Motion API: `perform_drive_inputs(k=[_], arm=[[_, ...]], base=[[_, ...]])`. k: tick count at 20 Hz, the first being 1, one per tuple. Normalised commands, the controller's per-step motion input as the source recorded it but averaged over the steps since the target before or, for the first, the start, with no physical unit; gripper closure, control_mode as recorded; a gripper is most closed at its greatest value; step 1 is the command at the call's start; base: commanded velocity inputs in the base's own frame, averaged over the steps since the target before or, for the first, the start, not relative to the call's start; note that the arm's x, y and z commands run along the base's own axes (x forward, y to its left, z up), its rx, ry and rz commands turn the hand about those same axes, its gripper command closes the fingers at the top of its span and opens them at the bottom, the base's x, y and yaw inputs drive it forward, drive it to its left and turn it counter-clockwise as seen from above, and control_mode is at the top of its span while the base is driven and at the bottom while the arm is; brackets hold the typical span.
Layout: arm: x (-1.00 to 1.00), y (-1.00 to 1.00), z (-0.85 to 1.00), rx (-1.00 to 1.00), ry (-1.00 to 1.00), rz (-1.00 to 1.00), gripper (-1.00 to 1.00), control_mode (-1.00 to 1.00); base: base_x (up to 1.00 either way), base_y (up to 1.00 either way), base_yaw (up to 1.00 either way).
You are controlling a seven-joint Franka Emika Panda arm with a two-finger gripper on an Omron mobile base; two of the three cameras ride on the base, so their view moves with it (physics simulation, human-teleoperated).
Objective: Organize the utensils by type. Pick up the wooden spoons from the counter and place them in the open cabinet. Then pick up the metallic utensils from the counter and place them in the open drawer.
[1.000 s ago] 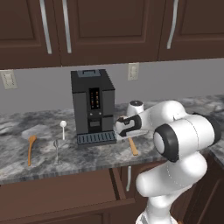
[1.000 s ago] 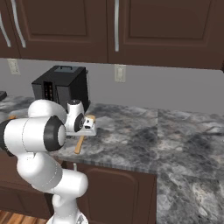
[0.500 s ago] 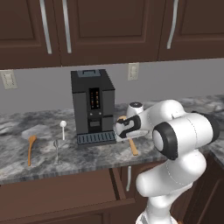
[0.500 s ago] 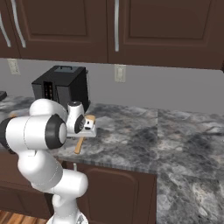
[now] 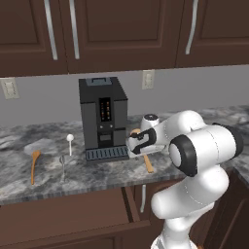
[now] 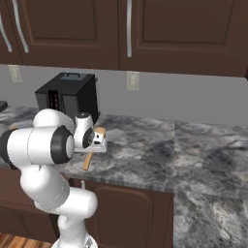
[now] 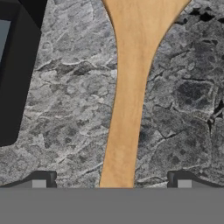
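Hand view looks straight down on the large wooden spoon [image 7: 127,87] lying flat on the marbled bench [image 7: 183,109], its handle running between the two spread, empty fingers [image 7: 41,180]. Left base view has the smaller wooden spoon [image 5: 34,165] and metallic utensils [image 5: 66,154] left of the black coffee machine [image 5: 103,116], above the open drawer [image 5: 68,219].

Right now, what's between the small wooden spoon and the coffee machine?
In the left base view, two metallic utensils lie between the small wooden spoon and the coffee machine.
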Motion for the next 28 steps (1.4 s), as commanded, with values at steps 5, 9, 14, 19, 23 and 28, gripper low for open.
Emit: perform_drive_inputs(k=[5,9,14,19,23,28], arm=[[0.00,0.00,0.00,0.00,0.00,0.00,-1.00,-1.00],[0.00,0.00,-0.02,0.00,0.00,0.00,1.00,-1.00],[-0.02,-0.12,0.05,0.00,0.00,0.00,1.00,-1.00],[-0.11,-0.35,0.45,0.04,0.00,0.00,1.00,-1.00],[-0.10,-0.31,0.72,0.06,0.00,0.00,1.00,-1.00],[-0.17,-0.20,0.84,0.05,0.00,0.00,1.00,-1.00]], base=[[0.00,0.00,0.00],[0.00,0.00,0.00],[0.00,0.00,0.00],[0.00,0.00,0.00],[0.00,0.00,0.00],[0.00,0.00,0.00]])
